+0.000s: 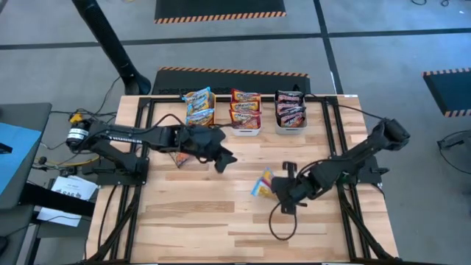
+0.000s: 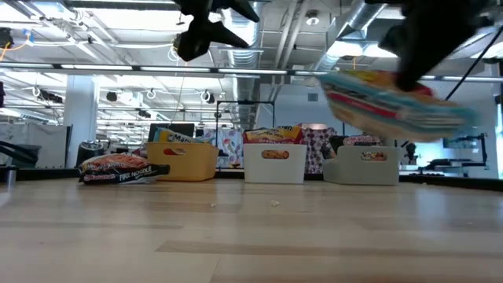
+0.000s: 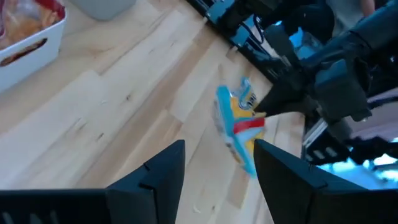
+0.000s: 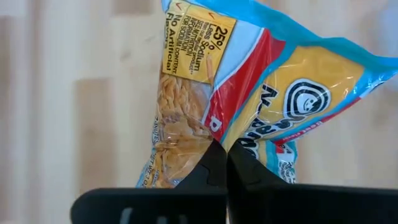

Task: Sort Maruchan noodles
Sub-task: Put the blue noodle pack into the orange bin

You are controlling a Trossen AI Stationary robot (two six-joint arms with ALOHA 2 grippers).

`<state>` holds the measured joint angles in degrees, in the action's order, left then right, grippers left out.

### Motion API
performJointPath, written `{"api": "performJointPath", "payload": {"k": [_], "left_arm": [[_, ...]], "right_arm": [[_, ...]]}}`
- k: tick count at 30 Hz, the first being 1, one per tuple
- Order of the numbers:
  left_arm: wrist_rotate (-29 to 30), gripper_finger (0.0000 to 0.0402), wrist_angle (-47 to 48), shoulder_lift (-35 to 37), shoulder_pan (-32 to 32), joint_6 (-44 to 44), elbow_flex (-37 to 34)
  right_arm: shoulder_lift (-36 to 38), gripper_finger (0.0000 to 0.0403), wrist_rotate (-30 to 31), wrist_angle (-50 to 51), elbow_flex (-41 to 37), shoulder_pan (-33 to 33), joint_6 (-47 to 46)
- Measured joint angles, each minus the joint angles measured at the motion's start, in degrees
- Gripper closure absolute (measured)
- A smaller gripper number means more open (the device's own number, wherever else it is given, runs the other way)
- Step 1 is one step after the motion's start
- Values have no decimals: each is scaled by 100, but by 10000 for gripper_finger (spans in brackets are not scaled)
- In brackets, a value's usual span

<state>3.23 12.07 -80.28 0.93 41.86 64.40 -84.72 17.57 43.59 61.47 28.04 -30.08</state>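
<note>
Held packet: we see a yellow-and-blue noodle packet [image 4: 249, 93] pinched at one edge, hanging clear of the table [image 1: 221, 213] so it can travel, near mid-table on the right.
Right gripper [image 4: 225, 163]: fingers clamped together on the packet's edge.
Loose packet: a red packet [image 2: 118, 170] lies on the table beside the orange bin [image 2: 189, 159], not yet sorted.
Bins: the orange, white [image 2: 275, 163] and grey bin [image 2: 368, 166] each hold packets grouped by colour.
Left gripper [image 3: 214, 171]: fingers apart, empty, raised near the orange bin.
</note>
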Motion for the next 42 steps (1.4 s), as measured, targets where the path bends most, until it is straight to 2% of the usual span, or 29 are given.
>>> {"api": "performJointPath", "payload": {"k": [6,10,21,42], "left_arm": [[-435,223,-1,1,-217,490,0],[-511,223,-1,1,-289,616,0],[-578,223,1,1,-321,707,0],[-751,223,-16,3,-323,727,-2]], "right_arm": [[181,399,1049,-181,7,-341,939],[206,399,1393,-578,9,-571,1687],[206,399,1630,-1897,13,-1074,3291],[191,399,1550,-2788,17,-1367,4265]]}}
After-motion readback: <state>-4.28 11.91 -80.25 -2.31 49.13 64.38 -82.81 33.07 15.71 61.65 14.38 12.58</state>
